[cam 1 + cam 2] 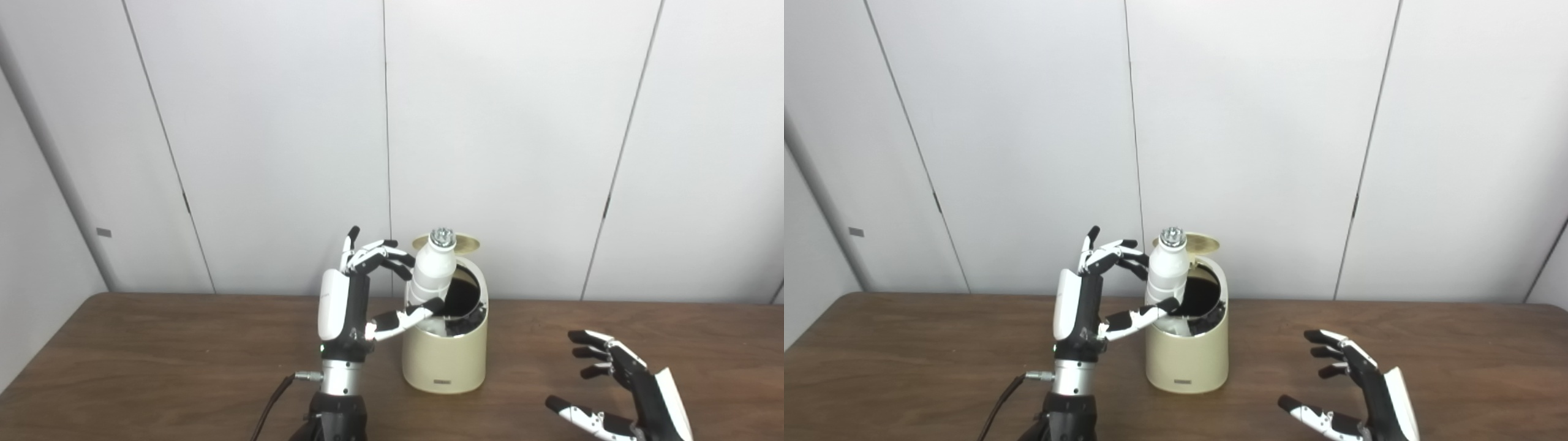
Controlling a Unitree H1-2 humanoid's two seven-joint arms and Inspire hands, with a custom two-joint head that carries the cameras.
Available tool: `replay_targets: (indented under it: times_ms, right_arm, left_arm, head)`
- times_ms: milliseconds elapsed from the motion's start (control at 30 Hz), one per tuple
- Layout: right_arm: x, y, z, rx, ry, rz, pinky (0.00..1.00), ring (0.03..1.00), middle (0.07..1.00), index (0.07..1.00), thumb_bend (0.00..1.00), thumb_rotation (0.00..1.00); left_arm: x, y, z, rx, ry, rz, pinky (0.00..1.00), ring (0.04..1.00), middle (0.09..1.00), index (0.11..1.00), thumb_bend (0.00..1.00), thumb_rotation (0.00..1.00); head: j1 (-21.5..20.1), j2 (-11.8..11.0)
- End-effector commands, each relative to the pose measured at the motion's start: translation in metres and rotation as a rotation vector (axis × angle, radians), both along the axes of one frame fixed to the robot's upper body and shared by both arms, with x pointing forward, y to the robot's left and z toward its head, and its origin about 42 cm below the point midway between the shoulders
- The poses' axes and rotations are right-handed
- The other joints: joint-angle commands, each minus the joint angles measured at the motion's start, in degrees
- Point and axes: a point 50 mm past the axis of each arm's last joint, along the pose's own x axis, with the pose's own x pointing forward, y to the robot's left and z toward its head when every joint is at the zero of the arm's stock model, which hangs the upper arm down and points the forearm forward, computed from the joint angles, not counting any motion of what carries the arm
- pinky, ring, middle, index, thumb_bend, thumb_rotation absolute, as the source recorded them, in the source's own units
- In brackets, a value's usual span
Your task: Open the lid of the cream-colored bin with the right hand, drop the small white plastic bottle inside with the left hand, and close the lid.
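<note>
The cream-colored bin (444, 361) stands mid-table with its lid (467, 245) swung up at the back, showing a dark opening. The small white plastic bottle (433, 269) is upright with a silvery top, and its lower end dips into that opening. My left hand (361, 288) is shut on the bottle from the left, fingers near its shoulder and thumb across its lower part. My right hand (618, 386) hovers low over the table to the right of the bin, open, fingers spread, holding nothing.
The brown wooden table (153, 355) stretches wide on both sides of the bin. A black cable (272, 398) runs from my left wrist toward the front edge. White wall panels stand close behind the table.
</note>
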Motion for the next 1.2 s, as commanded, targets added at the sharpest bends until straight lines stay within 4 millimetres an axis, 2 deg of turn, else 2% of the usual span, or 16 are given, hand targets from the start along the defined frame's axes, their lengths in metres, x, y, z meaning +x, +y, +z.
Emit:
replay_targets:
  times_ms: [0,100,300,767,833,1167]
  right_arm:
    - [0.006,0.002,0.016,0.007,-0.080,0.008,0.56,0.705,0.750,0.721,0.55,0.20]
    - [0.007,0.003,0.015,0.010,-0.083,0.010,0.51,0.676,0.750,0.722,0.55,0.22]
    - [0.009,0.005,0.013,-0.005,-0.089,0.006,0.59,0.710,0.738,0.713,0.56,0.22]
    - [0.012,0.013,0.010,-0.025,-0.085,-0.002,0.58,0.713,0.744,0.717,0.57,0.29]
    - [0.012,0.014,0.010,-0.024,-0.085,-0.003,0.55,0.694,0.746,0.716,0.57,0.29]
    - [0.011,0.016,0.011,-0.021,-0.087,0.001,0.57,0.716,0.746,0.707,0.58,0.28]
  left_arm:
    - [0.012,-0.010,0.028,-0.021,-0.089,-0.019,1.00,0.751,0.471,0.497,0.52,0.00]
    - [0.015,-0.011,0.027,-0.019,-0.087,-0.015,1.00,0.756,0.470,0.498,0.52,0.00]
    - [0.019,-0.013,0.027,-0.023,-0.082,-0.014,1.00,0.759,0.467,0.501,0.52,0.00]
    - [0.024,-0.021,0.031,-0.018,-0.096,-0.034,1.00,0.741,0.473,0.492,0.53,0.00]
    - [0.024,-0.022,0.031,-0.019,-0.094,-0.035,1.00,0.739,0.471,0.495,0.53,0.00]
    - [0.028,-0.022,0.026,0.003,-0.077,-0.036,1.00,0.732,0.466,0.501,0.52,0.00]
  head:
    - [-0.02,-0.17]
    - [-0.09,-0.37]
    - [-0.53,-0.94]
    - [-1.84,-2.22]
    - [-1.99,-2.32]
    - [-2.26,-2.54]
